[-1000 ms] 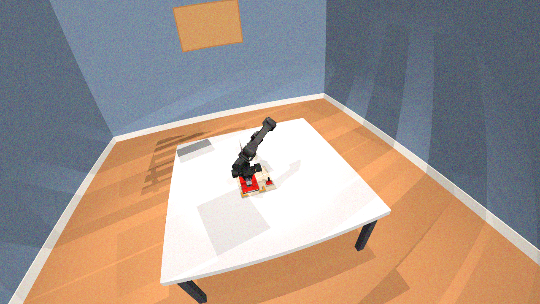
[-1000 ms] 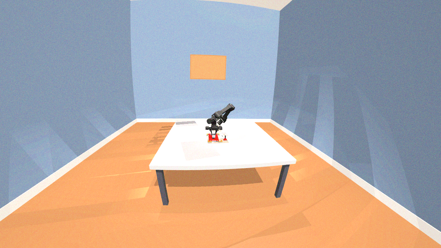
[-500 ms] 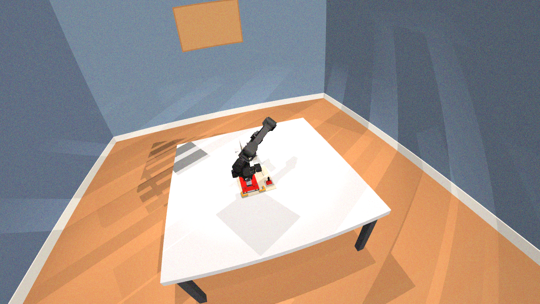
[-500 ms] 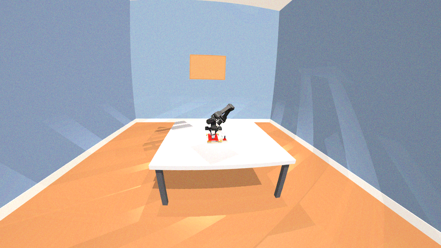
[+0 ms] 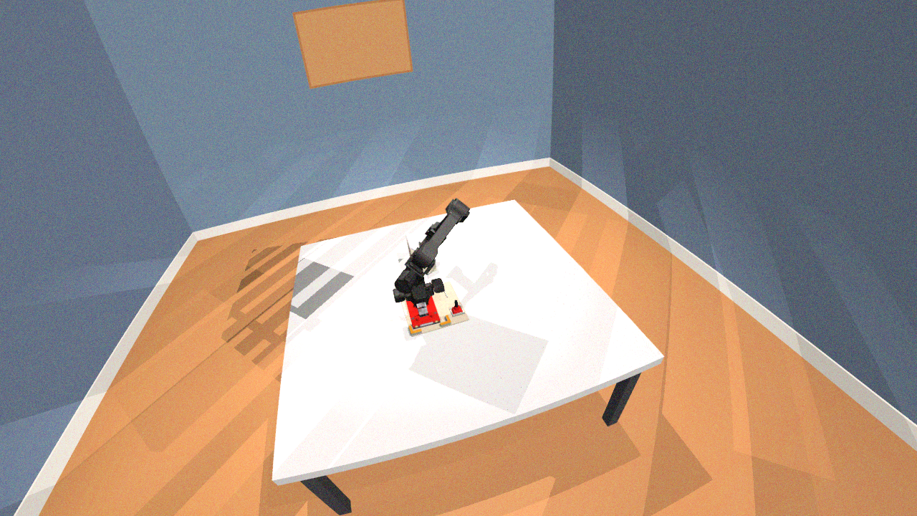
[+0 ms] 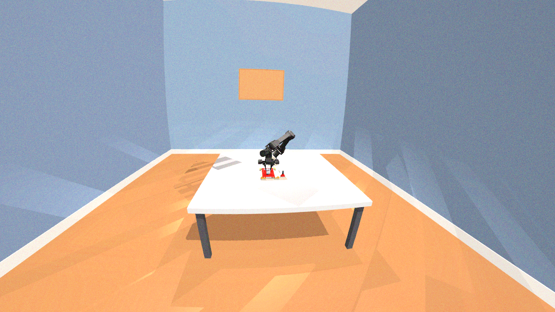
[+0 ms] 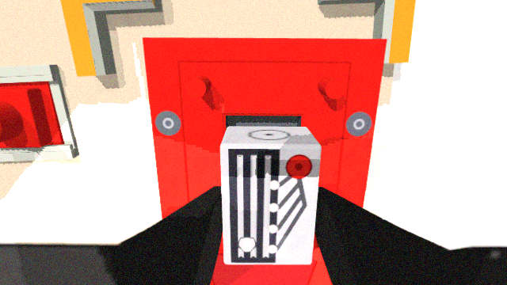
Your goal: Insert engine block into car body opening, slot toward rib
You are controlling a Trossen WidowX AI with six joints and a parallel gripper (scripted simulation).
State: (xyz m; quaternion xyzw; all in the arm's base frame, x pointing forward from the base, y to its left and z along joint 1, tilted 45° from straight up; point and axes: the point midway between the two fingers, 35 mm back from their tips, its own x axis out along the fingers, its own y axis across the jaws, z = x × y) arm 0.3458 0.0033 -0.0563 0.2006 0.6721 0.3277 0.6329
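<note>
My gripper (image 5: 421, 303) (image 6: 268, 169) (image 7: 270, 195) is shut on the engine block (image 5: 422, 310) (image 6: 268, 171) (image 7: 295, 229), a white block with dark stripes and a red round cap on its top. The fingers grip its left and right sides in the wrist view. The block is over the opening (image 7: 263, 120) in the red car body (image 5: 415, 320) (image 6: 265, 175) (image 7: 261, 91). Only a dark strip of the opening shows past the block's far end. The rib, the slot side and the block's underside are hidden. I cannot tell whether its lower end is inside the opening.
The car body sits on a beige board (image 7: 245, 20) between orange corner brackets (image 7: 77, 47) (image 7: 402, 32). A red piece with a black knob (image 5: 456, 309) (image 6: 282, 175) stands in a grey frame (image 7: 63, 119) beside the car body. The white table (image 5: 359, 411) (image 6: 233, 197) carries the board.
</note>
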